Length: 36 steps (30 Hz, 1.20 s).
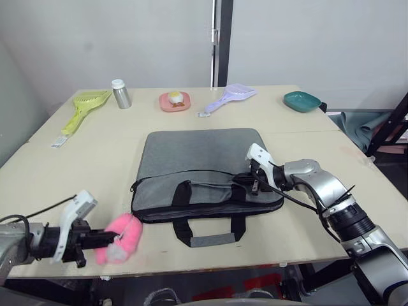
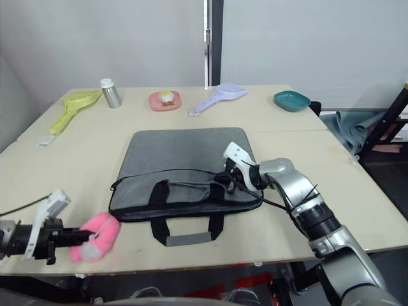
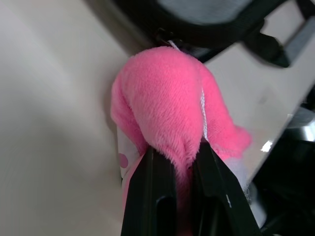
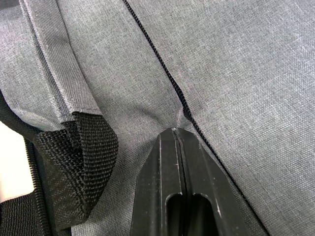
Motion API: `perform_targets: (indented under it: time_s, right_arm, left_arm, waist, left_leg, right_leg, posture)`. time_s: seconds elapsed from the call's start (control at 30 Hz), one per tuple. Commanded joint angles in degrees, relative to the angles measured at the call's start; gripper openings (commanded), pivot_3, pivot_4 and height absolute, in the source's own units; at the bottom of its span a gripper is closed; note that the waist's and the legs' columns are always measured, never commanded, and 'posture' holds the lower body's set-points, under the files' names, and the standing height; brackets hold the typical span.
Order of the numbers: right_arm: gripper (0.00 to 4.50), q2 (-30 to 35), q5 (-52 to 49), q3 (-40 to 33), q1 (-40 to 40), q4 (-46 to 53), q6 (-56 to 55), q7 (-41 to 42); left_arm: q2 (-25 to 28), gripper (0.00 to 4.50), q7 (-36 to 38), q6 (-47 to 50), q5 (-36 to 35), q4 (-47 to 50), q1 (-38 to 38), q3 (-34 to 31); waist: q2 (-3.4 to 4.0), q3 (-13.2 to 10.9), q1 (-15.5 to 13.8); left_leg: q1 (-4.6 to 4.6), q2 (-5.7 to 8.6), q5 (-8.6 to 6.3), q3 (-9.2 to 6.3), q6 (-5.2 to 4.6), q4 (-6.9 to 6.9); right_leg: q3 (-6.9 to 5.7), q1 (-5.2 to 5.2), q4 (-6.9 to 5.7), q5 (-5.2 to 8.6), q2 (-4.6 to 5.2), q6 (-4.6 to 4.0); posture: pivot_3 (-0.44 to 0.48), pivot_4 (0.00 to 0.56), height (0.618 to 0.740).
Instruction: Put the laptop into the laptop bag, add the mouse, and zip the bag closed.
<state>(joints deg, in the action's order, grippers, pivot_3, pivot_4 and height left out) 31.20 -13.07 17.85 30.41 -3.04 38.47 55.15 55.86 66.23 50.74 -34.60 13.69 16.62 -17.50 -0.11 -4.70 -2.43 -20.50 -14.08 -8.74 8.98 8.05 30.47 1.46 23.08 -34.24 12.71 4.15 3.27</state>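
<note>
The grey laptop bag (image 1: 201, 159) lies flat in the middle of the table, its black handles (image 1: 210, 233) toward the front edge. My right gripper (image 1: 253, 185) rests on the bag's front right part, shut. In the right wrist view its tips (image 4: 178, 132) pinch the grey fabric just beside a thin black piping line. Near the front left edge, my left gripper (image 1: 108, 240) is shut on a fluffy pink object (image 1: 124, 237), which bulges over the fingers (image 3: 152, 187) in the left wrist view. The laptop and the mouse are out of view.
Along the table's back stand a green scoop (image 1: 83, 108), a silver bottle (image 1: 120, 94), a pink plate with food (image 1: 174, 101), a purple scoop (image 1: 228, 97) and a teal bowl (image 1: 302, 100). Dark gear (image 1: 382, 134) stands off the table's right side.
</note>
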Motion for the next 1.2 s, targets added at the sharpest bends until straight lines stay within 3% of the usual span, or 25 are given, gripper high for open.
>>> perform_targets:
  time_s: [0.03,0.2,0.33,0.47,0.67,0.83,1.2]
  right_arm:
    - [0.00,0.5,4.1,4.7,-3.5,-6.4,4.7,-1.6]
    - [0.00,0.4,4.0,4.8,-3.1,-6.6,4.6,-1.3]
    - [0.00,0.3,4.2,5.0,-2.5,-6.9,4.6,-1.1]
    - [0.00,0.2,4.2,5.5,-2.1,-6.3,4.8,-0.8]
    - [0.00,0.2,4.3,5.4,-2.1,-5.6,5.4,-0.9]
    - [0.00,1.3,4.1,4.9,-3.3,-3.5,6.6,-0.8]
    - [0.00,1.2,4.0,5.2,-2.4,-3.8,6.8,-0.8]
  left_arm:
    - [-3.0,0.01,-4.0,5.2,-2.1,5.0,2.8,4.5]
    - [-6.8,0.01,-8.2,11.5,-9.8,11.2,-3.0,2.8]
    - [-3.8,0.01,-6.1,7.3,-7.0,15.1,-6.1,8.6]
    - [-1.4,0.01,-1.9,2.1,-4.8,14.4,-9.7,14.3]
    - [-5.7,0.01,-1.4,1.3,-3.2,8.2,-20.4,21.7]
    - [-8.9,0.01,-4.4,2.6,-3.7,1.7,-25.9,18.6]
    - [-6.2,0.01,-6.4,-5.7,4.2,-21.5,-36.4,13.8]
  waist:
    - [0.05,0.1,0.0]
    - [0.00,0.1,-0.2]
    - [-0.18,0.0,-0.2]
    - [-0.23,0.0,0.0]
    - [-0.23,-0.1,0.0]
    - [-0.25,-0.1,-0.3]
    - [-0.39,-0.1,-1.0]
  left_leg:
    - [0.04,0.00,0.00,0.01,0.00,-0.04]
    - [0.36,0.00,0.00,0.11,0.00,-0.13]
    - [0.34,-0.05,0.00,0.08,0.01,-0.13]
    - [0.26,-0.08,0.00,0.09,0.02,-0.15]
    - [0.27,-0.08,-0.01,0.14,0.05,-0.18]
    - [0.32,-0.08,-0.01,0.14,0.06,-0.16]
    - [0.32,-0.08,0.00,0.09,0.07,-0.16]
  right_leg:
    - [0.00,0.00,0.02,0.17,0.00,0.29]
    - [0.06,-0.12,0.08,0.42,-0.14,0.69]
    - [0.05,-0.10,0.08,0.40,-0.22,0.66]
    - [0.04,-0.10,0.11,-0.04,-0.25,-0.06]
    - [0.06,-0.09,0.15,-0.07,-0.25,-0.10]
    - [0.05,-0.17,0.11,-0.11,-0.25,-0.17]
    - [-0.02,-0.23,0.15,-0.12,-0.25,-0.18]
  posture:
    - [0.000,0.150,0.740]
    - [0.000,0.150,0.740]
    - [0.000,0.150,0.740]
    - [0.000,0.150,0.740]
    - [0.000,0.150,0.740]
    - [0.000,0.150,0.740]
    - [0.000,0.150,0.740]
